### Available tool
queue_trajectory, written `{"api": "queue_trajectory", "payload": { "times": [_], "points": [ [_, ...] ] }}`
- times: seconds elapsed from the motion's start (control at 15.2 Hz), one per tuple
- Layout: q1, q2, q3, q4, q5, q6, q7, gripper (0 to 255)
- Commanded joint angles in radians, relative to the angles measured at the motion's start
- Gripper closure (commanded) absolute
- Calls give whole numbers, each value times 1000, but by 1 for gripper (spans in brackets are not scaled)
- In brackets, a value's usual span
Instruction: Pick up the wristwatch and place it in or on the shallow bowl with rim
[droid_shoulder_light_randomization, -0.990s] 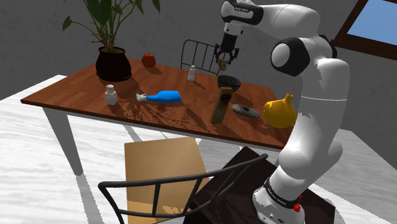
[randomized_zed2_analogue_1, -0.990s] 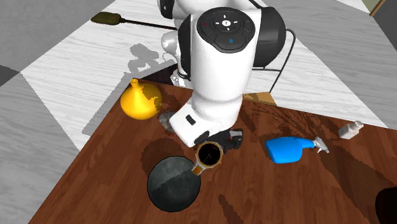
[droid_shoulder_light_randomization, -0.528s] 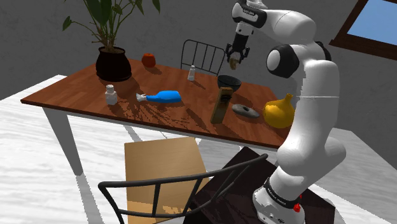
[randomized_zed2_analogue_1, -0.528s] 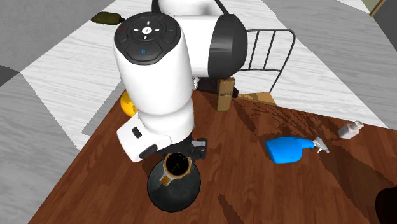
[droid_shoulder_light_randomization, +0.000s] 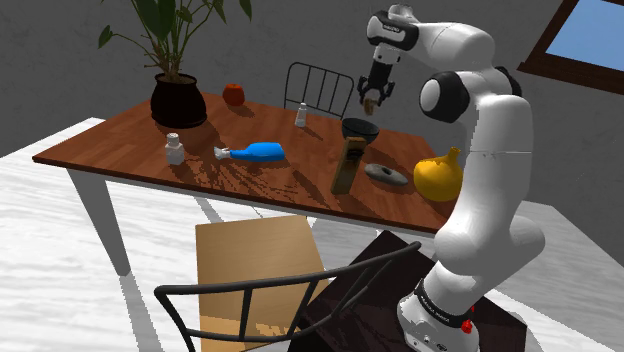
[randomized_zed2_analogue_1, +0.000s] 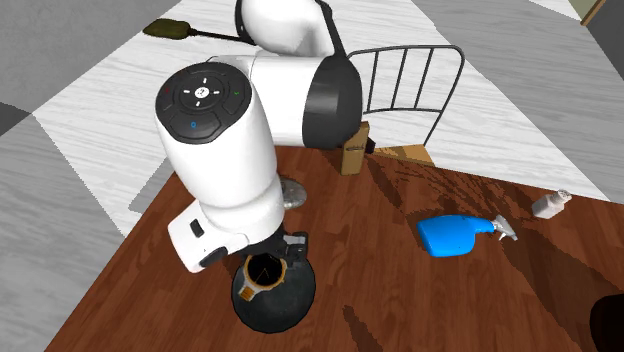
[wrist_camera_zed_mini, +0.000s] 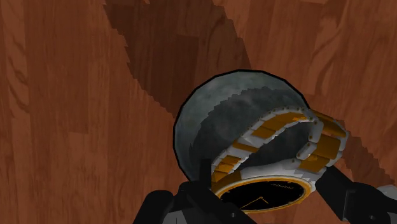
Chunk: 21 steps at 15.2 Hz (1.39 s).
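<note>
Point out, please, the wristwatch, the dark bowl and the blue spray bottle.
wristwatch (wrist_camera_zed_mini: 264, 192): wrist view, on its dark dial.
dark bowl (wrist_camera_zed_mini: 219, 118): wrist view, on its bare grey inside.
blue spray bottle (droid_shoulder_light_randomization: 264, 151): shoulder view, on its blue body.

Part of bowl (wrist_camera_zed_mini: 216, 121) rim behind wristwatch (wrist_camera_zed_mini: 267, 193)

home dining rm: wood table (droid_shoulder_light_randomization: 120, 140), chairs (droid_shoulder_light_randomization: 255, 265), plant (droid_shoulder_light_randomization: 178, 100).

Shoulder view looks across the surface (droid_shoulder_light_randomization: 120, 140) from beside the arm (droid_shoulder_light_randomization: 495, 150); second exterior view sits close overhead (steeply downward); wrist view, nearest, shares their dark bowl (wrist_camera_zed_mini: 216, 114).
</note>
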Motion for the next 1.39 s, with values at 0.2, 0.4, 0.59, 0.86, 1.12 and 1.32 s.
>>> {"api": "queue_trajectory", "payload": {
  "times": [0.2,0.4,0.59,0.86,1.12,1.32],
  "points": [
    [10,-24,0,-110,-4,86,-1,255],
    [14,-33,0,-164,-5,131,-2,255],
    [18,-38,0,-222,-6,184,-4,255],
    [18,-38,0,-222,-6,184,-4,255],
    [18,-38,0,-222,-6,184,-4,255],
    [18,-38,0,-222,-6,184,-4,0]
  ]
}}
